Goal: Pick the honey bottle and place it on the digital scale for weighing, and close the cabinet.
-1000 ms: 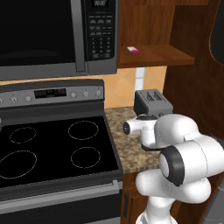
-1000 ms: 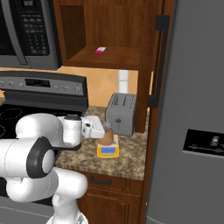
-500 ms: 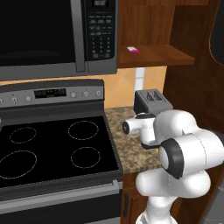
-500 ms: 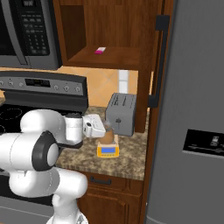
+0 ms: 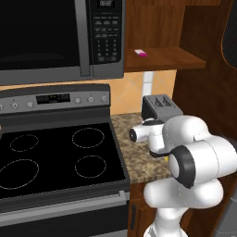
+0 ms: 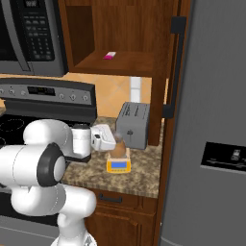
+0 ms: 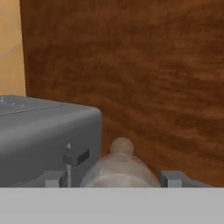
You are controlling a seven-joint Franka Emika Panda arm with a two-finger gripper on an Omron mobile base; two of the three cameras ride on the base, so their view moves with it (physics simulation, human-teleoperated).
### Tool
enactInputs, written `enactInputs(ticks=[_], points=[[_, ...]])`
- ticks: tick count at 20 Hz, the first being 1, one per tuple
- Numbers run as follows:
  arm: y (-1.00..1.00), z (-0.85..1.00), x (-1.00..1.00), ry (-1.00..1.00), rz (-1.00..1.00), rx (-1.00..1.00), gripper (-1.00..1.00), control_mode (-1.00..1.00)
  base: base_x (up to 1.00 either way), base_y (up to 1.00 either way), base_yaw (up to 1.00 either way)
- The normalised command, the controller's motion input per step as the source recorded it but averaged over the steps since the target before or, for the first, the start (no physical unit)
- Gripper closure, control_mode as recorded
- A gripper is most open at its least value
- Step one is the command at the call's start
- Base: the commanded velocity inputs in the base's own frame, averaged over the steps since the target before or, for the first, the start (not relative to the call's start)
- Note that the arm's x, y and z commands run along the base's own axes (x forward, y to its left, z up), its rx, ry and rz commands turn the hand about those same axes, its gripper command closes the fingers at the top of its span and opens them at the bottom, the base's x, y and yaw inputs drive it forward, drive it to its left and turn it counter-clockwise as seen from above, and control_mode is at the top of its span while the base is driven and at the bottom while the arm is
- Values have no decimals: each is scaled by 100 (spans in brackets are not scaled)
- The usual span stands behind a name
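The honey bottle (image 6: 118,146) stands on the digital scale (image 6: 118,165) beside the toaster (image 6: 133,125); the gripper (image 7: 114,178) has one finger each side of it – whether clenched I cannot tell. Pulling back crooked could tip it, and the cabinet (image 6: 178,72) door is open

Cabinet (image 6: 127,33): reddish wood, visible grain, satin. Counter (image 6: 139,173): speckled granite-look stone. Toaster (image 6: 133,125): matt grey metal. Stove (image 5: 60,157) top: glossy black glass. Honey bottle (image 6: 118,150): smooth amber-brown plastic. Scale (image 6: 118,165): yellow-orange plastic.
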Motion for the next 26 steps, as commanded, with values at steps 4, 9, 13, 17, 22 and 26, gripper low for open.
enactInputs(ticks=[4, 9, 13, 17, 22, 26], points=[[0, 2, -13, -7, 0, 0, -100, -100, 0, 0, 0], [1, 13, -35, -13, 0, 0, -100, -100, 0, 0, 0], [12, 62, -75, -28, 3, 0, -100, -100, 0, 0, 0], [14, 97, -62, -24, 15, 0, -100, -100, 0, 0, 0], [1, 100, -80, -1, 23, 0, -100, -100, 0, 0, 0], [1, 100, -80, 13, 20, 0, -100, -100, 0, 0, 0]])
